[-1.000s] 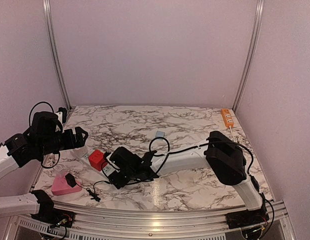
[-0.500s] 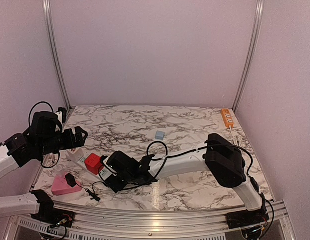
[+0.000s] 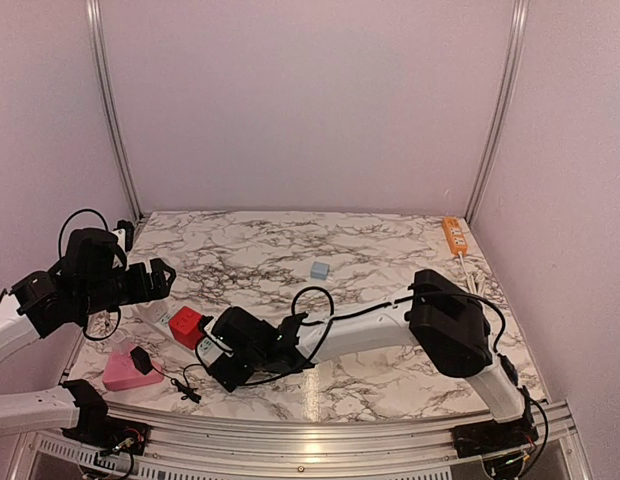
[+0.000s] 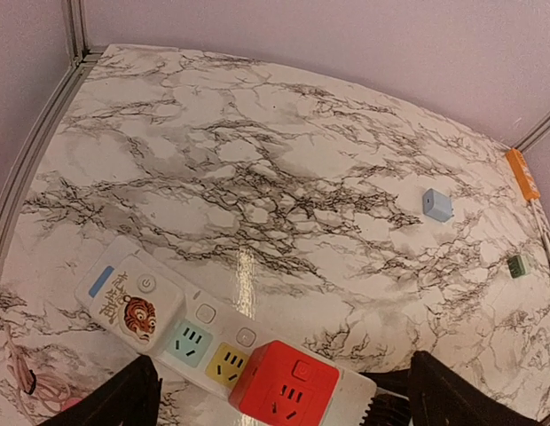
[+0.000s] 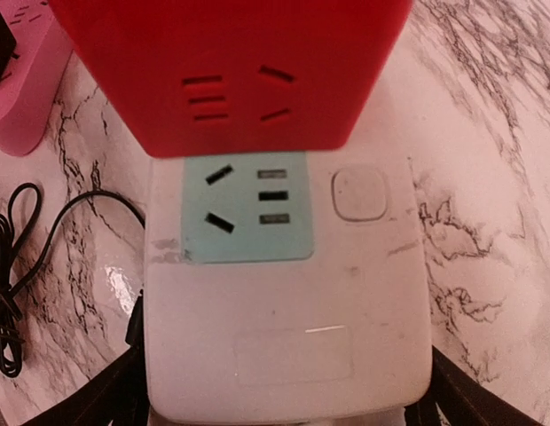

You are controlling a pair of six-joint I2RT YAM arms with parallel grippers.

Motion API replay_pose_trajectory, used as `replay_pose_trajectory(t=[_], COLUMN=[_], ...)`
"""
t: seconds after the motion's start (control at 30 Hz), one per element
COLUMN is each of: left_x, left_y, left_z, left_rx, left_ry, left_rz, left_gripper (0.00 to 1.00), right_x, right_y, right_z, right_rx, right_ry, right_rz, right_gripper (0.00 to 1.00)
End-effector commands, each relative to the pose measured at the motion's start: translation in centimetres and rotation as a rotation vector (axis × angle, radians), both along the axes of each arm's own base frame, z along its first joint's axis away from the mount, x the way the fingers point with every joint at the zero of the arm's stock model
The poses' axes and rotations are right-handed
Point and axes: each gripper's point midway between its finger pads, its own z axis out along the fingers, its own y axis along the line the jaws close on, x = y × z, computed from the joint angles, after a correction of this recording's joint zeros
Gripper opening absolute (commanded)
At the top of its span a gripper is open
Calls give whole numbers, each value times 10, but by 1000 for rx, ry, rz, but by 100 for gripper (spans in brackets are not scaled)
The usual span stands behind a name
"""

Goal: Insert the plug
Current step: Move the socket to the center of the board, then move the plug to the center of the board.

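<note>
**Ahead of the right end effector (image 5: 286, 395): a hard, light red cube plug (image 5: 231, 71)**

Beneath it the glossy marbled counter (image 3: 390, 250) would likely let the long white power strip (image 5: 284, 302) slide unless braced. This end effector straddles the strip's near end. Just beyond, the red cube plug sits atop the strip, seating unclear. Rigid, smooth and probably light, it wants a grip on opposite flat sides. The left end effector (image 4: 288, 399) hangs spread, empty.

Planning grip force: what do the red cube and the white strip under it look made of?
Red cube: likely moulded plastic, smooth matte, with crisp socket slots. White strip: probably plastic too, slightly glossy, showing a soft highlight and scuffs.
</note>
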Motion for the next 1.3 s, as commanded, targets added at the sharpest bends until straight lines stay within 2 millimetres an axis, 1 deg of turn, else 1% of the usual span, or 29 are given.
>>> replay_pose_trajectory(t=[0.0,0.13,0.37,0.5,0.6,0.63,0.7,0.8,0.93,1.07,1.1,1.13,1.27], left_x=[0,-1,-1,-1,-1,-1,-1,-1,-2,-2,-2,-2,-2], left_y=[1,2,2,2,1,1,1,1,-1,-2,-2,-2,-4], left_z=[3,4,4,4,3,2,1,0,-1,-3,-3,-4,-7], left_rx=[-26,-30,-29,-31,-31,-30,-28,-24,-25,-31,-31,-31,-37], left_ry=[-20,-24,-24,-23,-19,-18,-17,-17,-12,-10,-10,-8,-3], left_rz=[9,9,8,7,5,4,4,3,-7,-15,-14,-15,-22], left_gripper=[99,99,99,99,99,99,99,99,99,99,99,99,99], right_x=[-8,-4,0,5,18,24,41,70,115,148,157,164,185], right_y=[-8,-14,-32,-50,-72,-82,-107,-150,-222,-295,-318,-335,-394], right_z=[9,24,46,64,73,74,78,84,93,100,98,102,107], right_rx=[-40,-56,-91,-77,-58,-54,-46,-44,-54,-40,-45,-32,14], right_ry=[-26,-65,-113,-119,-100,-95,-91,-106,-142,-161,-162,-170,-176], right_rz=[16,18,5,-24,-78,-101,-168,-290,-534,-745,-805,-853,-1011], right_gripper=[93,98,99,99,98,99,98,98,98,99,98,99,98])
